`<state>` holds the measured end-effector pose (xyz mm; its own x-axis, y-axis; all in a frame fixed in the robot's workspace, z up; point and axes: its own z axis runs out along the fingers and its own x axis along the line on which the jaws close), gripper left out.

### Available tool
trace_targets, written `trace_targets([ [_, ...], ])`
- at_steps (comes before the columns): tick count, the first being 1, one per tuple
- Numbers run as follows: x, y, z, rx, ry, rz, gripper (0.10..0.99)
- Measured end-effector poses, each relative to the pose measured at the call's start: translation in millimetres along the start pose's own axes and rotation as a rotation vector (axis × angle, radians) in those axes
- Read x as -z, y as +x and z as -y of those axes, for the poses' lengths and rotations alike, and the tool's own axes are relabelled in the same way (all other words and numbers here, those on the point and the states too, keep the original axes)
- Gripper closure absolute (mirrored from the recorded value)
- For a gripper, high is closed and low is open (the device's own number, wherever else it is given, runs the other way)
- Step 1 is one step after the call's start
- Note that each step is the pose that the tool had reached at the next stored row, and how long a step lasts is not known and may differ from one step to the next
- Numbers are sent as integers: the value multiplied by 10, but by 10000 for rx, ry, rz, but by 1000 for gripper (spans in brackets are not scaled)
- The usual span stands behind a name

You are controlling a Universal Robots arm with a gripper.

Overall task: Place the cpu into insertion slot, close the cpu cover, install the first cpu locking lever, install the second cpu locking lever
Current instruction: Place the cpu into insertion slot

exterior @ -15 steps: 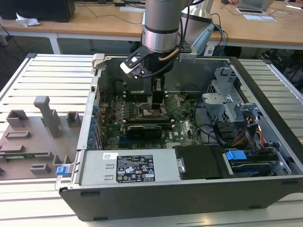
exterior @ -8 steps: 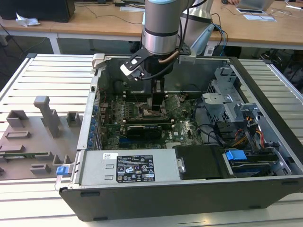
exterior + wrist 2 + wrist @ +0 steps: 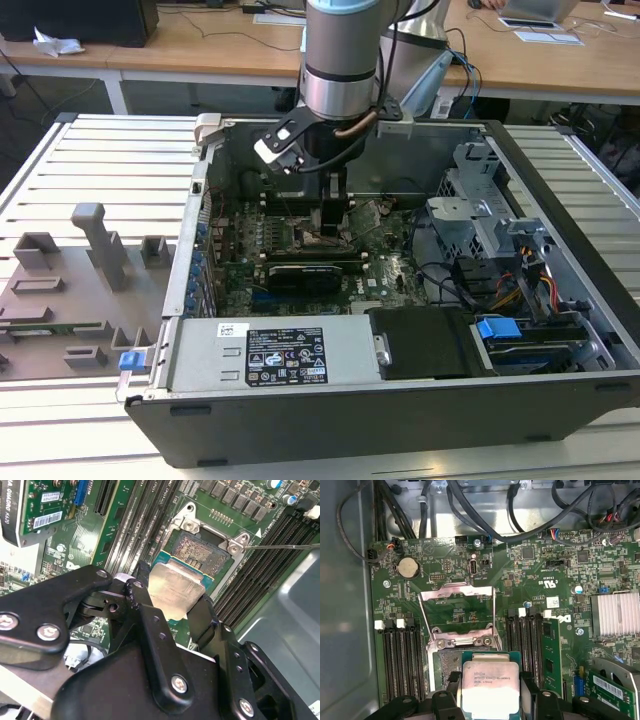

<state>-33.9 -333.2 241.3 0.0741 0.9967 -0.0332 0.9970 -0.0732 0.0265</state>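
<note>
While clamped on the cpu (image 3: 175,587) — end effector (image 3: 170,601) over insertion slot (image 3: 200,550) between memory slots (image 3: 402,660).

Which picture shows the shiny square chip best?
The first wrist view: the cpu faces the camera squarely, held by the end effector. The second wrist view shows it slanted, partly behind a finger. In the exterior view it is too small to tell.

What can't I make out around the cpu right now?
1. Whether the cpu touches the slot: in both wrist views, the cpu covers the gap beneath it.
2. The cpu's sides: in the second wrist view, fingers of the gripper cover them.
3. The cpu and slot: in the exterior view, too small and partly behind the gripper.
</note>
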Motion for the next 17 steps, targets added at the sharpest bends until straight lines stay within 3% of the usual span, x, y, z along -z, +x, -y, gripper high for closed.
trace_targets([
  [4,-34,1,1,0,0,0,541],
  [6,-98,3,2,1,-1,-1,541],
  [7,-108,44,5,84,-2,-2,541],
  [13,-118,99,9,823,-27,-22,541],
  [17,-164,119,12,860,-29,-25,541],
])
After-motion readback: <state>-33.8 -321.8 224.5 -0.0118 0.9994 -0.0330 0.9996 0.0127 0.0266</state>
